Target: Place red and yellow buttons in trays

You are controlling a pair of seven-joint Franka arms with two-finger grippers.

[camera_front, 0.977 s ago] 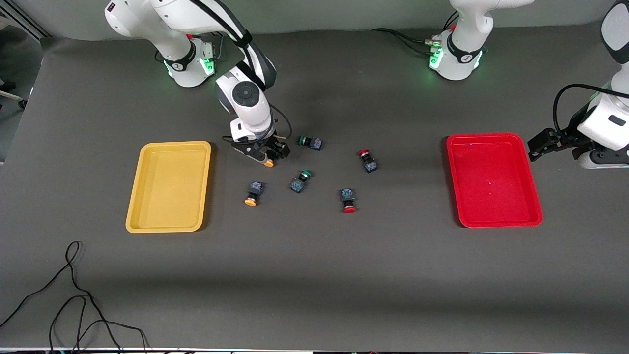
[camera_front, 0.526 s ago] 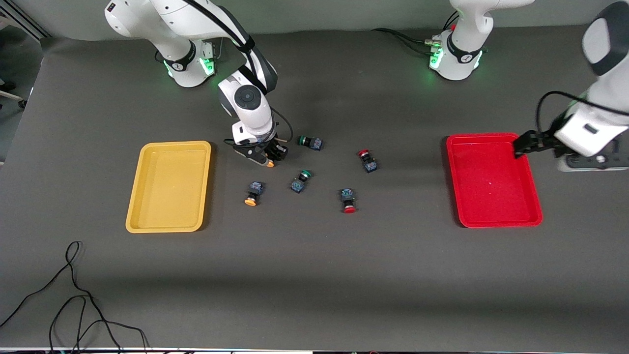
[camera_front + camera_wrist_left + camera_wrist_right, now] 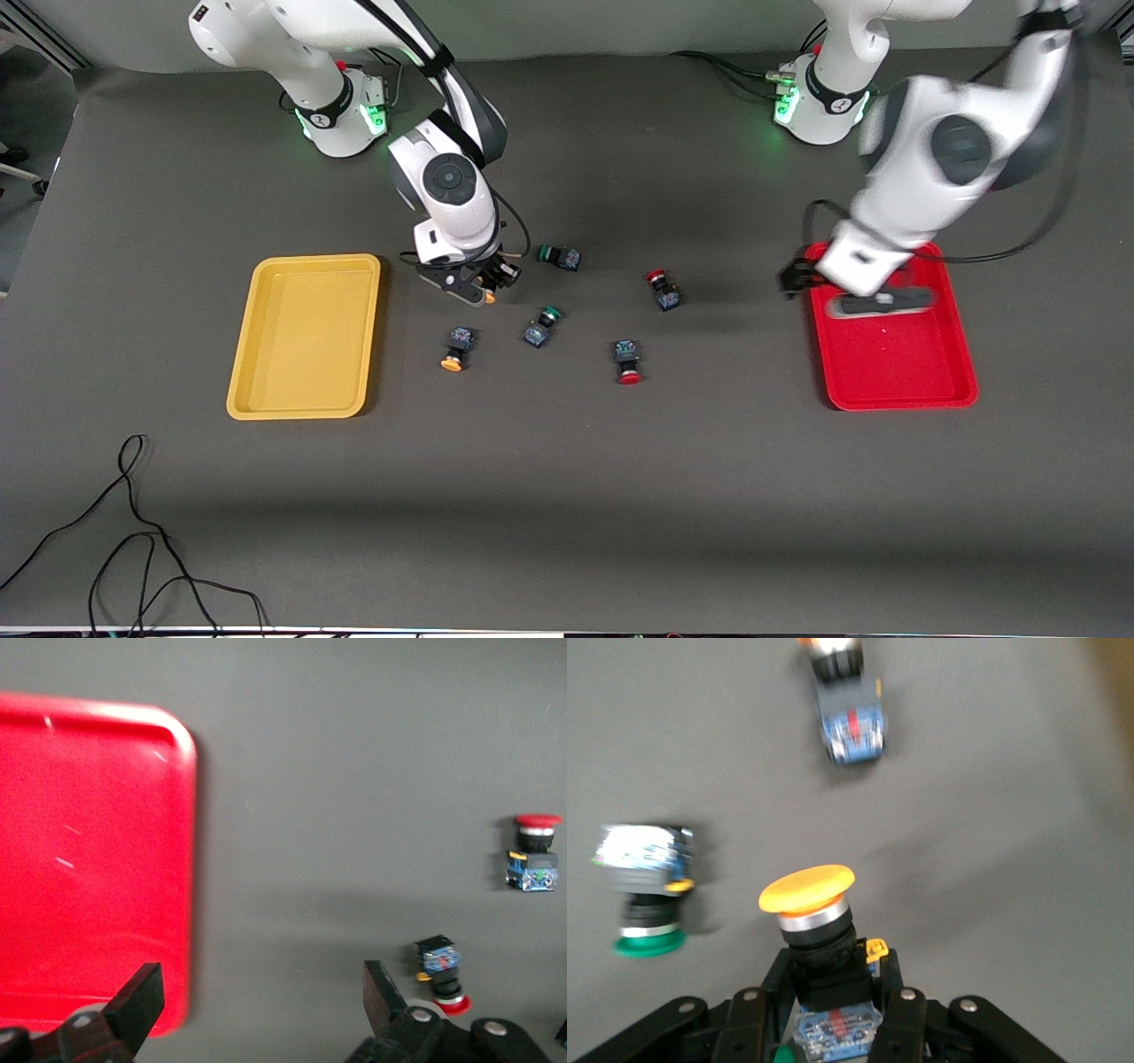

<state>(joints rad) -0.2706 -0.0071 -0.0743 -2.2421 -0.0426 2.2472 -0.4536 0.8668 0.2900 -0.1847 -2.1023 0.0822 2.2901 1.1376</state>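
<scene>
My right gripper (image 3: 481, 282) is shut on a yellow button (image 3: 808, 904), gripping its dark body low over the table between the yellow tray (image 3: 306, 335) and a green button. A second yellow button (image 3: 454, 347) lies nearer the front camera and also shows in the right wrist view (image 3: 849, 718). Two red buttons (image 3: 660, 289) (image 3: 628, 361) lie mid-table and show in the left wrist view (image 3: 534, 855) (image 3: 443, 970). My left gripper (image 3: 795, 277) (image 3: 261, 992) is open and empty over the rim of the red tray (image 3: 895, 363) (image 3: 89, 859) on its buttons' side.
Two green-capped buttons (image 3: 558, 257) (image 3: 540, 325) lie among the others; one shows in the right wrist view (image 3: 647, 890). A black cable (image 3: 133, 532) lies near the front edge at the right arm's end. Both trays hold nothing.
My left arm has swung from past the red tray's outer end to over the tray's rim on its buttons' side. My right gripper has barely shifted, but has now closed on the yellow button.
</scene>
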